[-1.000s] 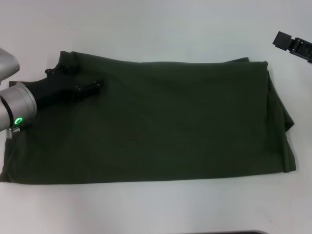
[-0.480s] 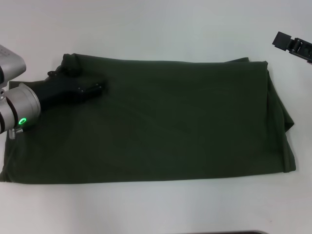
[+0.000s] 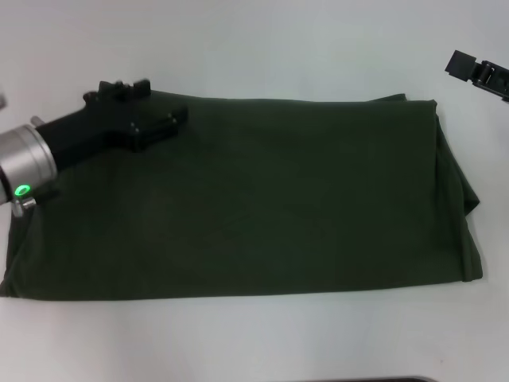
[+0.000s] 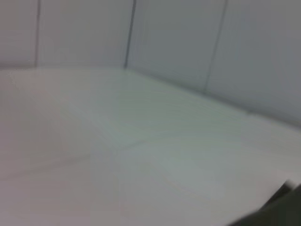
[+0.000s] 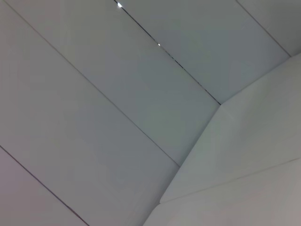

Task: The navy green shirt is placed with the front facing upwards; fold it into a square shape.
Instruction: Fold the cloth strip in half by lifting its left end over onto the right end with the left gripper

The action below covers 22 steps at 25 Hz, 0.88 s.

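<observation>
The navy green shirt (image 3: 262,199) is lying flat on the white bench (image 3: 254,48), already folded into a wide rectangle that fills most of the head view. None of the front shows, just plain dark fabric. At the 3 o'clock end the layers stack up and you can see a couple of fold edges bunched together, with the lowest layer poking out a bit toward 4 o'clock. The 9 o'clock end runs right to the frame edge, so its corner there is cut off.

The left pincer (image 3: 147,107) sits over the shirt's far corner at roughly 10 o'clock, its black body angling in from the silver wrist with the green light. Its fingers are hard to read from the head view: dark plastic on dark cloth, so whether they're spread or closed I honestly can't tell, and I can't tell if it's touching the fabric either.

The left wrist view doesn't help much. It's mostly blurry pale bench and wall panels, with only a sliver of the shirt (image 4: 277,209) in one corner.

The right pincer (image 3: 479,74) is parked well off the shirt at about 2 o'clock, partly cut off by the frame edge, so its finger state can't be made out. The right wrist view shows only wall panels and a bit of bench.
</observation>
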Each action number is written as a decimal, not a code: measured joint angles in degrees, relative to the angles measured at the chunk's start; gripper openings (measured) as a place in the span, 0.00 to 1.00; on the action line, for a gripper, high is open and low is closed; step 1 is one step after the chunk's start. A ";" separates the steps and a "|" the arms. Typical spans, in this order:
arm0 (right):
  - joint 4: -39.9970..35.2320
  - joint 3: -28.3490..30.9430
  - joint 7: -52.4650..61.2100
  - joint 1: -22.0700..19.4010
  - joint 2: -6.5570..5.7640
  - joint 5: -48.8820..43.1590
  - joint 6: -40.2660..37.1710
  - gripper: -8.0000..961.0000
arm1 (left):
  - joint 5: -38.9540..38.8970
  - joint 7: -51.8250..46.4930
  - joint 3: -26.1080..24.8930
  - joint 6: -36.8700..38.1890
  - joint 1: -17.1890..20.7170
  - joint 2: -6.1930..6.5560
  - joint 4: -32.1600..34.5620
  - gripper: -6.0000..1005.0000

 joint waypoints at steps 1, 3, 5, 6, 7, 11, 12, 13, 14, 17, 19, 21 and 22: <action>0.00 0.01 -0.05 0.00 0.00 0.00 0.00 0.95 | -0.99 -0.01 0.01 1.46 0.39 0.02 0.50 0.81; 0.00 0.01 -0.25 0.00 0.00 0.00 0.03 0.95 | -3.42 -0.09 -0.06 3.64 1.40 0.06 1.56 0.81; 0.00 0.01 -0.66 0.00 0.00 0.00 0.11 0.95 | -4.84 -0.94 -0.36 4.90 2.13 0.14 2.49 0.81; 0.00 0.00 -0.84 0.00 0.00 0.13 0.12 0.95 | -4.98 -1.92 -0.49 5.20 2.37 0.21 2.96 0.81; 0.00 -0.06 -0.97 0.00 0.00 0.31 0.13 0.95 | -5.01 -3.47 -0.68 5.42 2.66 0.35 3.57 0.81; 0.00 -0.42 -1.83 0.06 0.00 1.08 0.46 0.95 | -4.55 -9.67 -0.59 6.44 3.61 1.39 5.51 0.81; 0.00 -0.47 -2.22 0.09 0.01 1.08 0.72 0.95 | -4.48 -11.01 -0.54 7.09 3.85 1.70 5.87 0.81; 0.00 -0.54 -2.60 0.11 0.04 1.05 1.10 0.95 | -4.45 -12.25 -0.57 8.07 4.09 2.09 6.24 0.81; 0.00 -0.90 -2.93 0.14 0.09 1.01 1.56 0.95 | -4.43 -14.08 -0.70 9.26 4.38 2.54 6.72 0.81; 0.05 -3.03 -3.57 0.19 0.17 0.95 3.14 0.95 | -4.41 -19.10 -1.60 11.61 5.32 3.73 8.19 0.81; 0.06 -4.79 -4.34 0.37 0.17 0.94 4.16 0.95 | -4.31 -21.80 -2.28 12.18 5.93 4.25 9.09 0.81; 0.08 -6.18 -5.16 0.68 0.17 0.92 4.90 0.95 | -4.06 -23.93 -2.63 12.23 6.56 4.69 9.76 0.81; 0.09 -6.76 -5.43 0.90 0.08 0.91 5.31 0.95 | -3.79 -25.54 -2.80 12.09 6.99 5.07 10.14 0.81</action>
